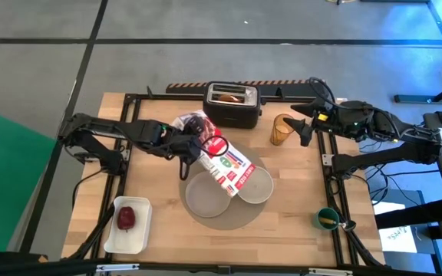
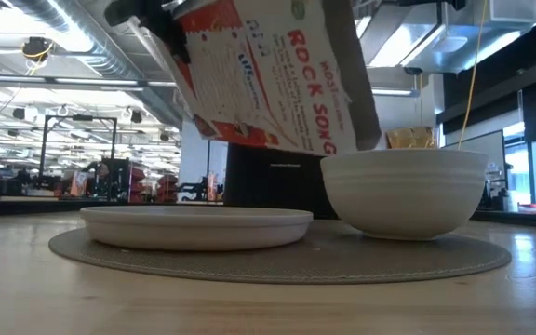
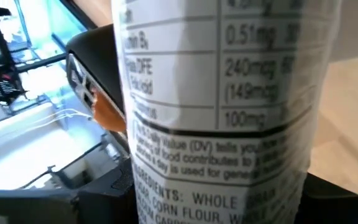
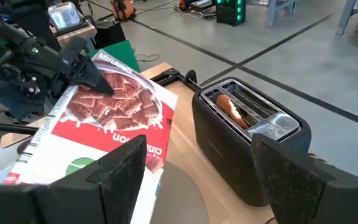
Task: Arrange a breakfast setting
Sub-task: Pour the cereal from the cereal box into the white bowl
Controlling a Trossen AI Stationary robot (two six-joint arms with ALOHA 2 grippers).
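My left gripper (image 1: 188, 147) is shut on a red-and-white cereal box (image 1: 222, 162), which is held above the table and slants down toward the white bowl (image 1: 257, 187). The bowl and a small white plate (image 1: 204, 194) sit on the round grey placemat (image 1: 229, 220). The box's side panel fills the left wrist view (image 3: 222, 112). A tan bagel piece (image 4: 231, 109) stands in a slot of the black toaster (image 1: 232, 105). A red apple (image 1: 126, 218) lies in a white tray (image 1: 131, 236). My right gripper (image 1: 306, 127) is open and empty at the far right. No spoon shows. My left gripper holds the cereal box near its raised far-left end (image 4: 101, 84), with one finger (image 4: 86, 70) across the printed front face. It comes angled down from the table's left. The box is lifted clear and tilted, its lower end (image 2: 342, 130) above the bowl. The other finger is hidden behind the box.
A clear orange cup (image 1: 282, 130) stands right of the toaster, close to my right gripper. A green cup (image 1: 327, 219) stands at the near right. Bare wood lies along the near edge, between the tray and the placemat.
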